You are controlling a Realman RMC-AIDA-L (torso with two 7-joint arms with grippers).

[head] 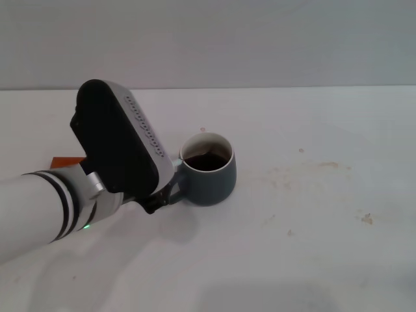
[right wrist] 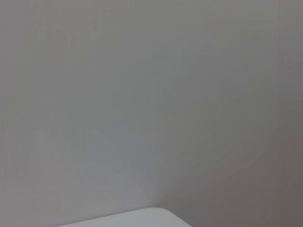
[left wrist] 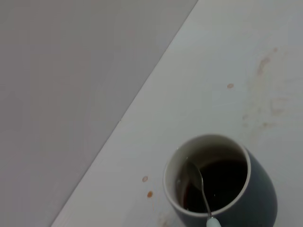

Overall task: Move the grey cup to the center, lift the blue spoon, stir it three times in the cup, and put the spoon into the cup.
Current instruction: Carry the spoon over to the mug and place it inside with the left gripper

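The grey cup point(head: 210, 170) stands near the middle of the white table, holding dark brown liquid. It also shows in the left wrist view point(left wrist: 222, 182). The blue spoon point(left wrist: 201, 191) leans inside the cup, with its metal bowl against the inner wall and its pale blue handle end over the rim. In the head view its handle shows at the cup's rim. My left gripper point(head: 162, 195) is just left of the cup, by its handle, mostly hidden under the black wrist housing. The right gripper is out of view.
An orange-brown block point(head: 65, 160) peeks out behind my left arm. Faint brown stains point(head: 312, 170) mark the table right of the cup. The table's back edge meets a plain wall.
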